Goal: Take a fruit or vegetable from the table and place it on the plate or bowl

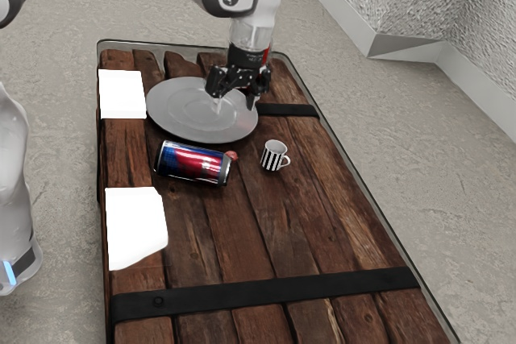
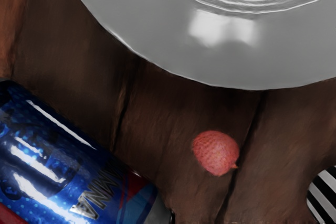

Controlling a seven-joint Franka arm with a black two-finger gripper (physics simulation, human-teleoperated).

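Observation:
A small red lychee-like fruit (image 1: pixel 232 154) (image 2: pixel 215 152) lies on the wooden table between the lying can and the striped cup, just in front of the grey plate (image 1: pixel 181 114) (image 2: pixel 220 24). My gripper (image 1: pixel 236 104) hangs over the plate's edge on the exterior view's right side, fingers pointing down. It is open with nothing between the fingers, and it stands behind the fruit and above it.
A blue and red can (image 1: pixel 192 162) (image 2: pixel 63 171) lies on its side near the fruit. A black-and-white striped cup (image 1: pixel 275 155) (image 2: pixel 325 192) stands close on the other side. Two white patches (image 1: pixel 121 93) (image 1: pixel 135 225) lie along the table's left edge.

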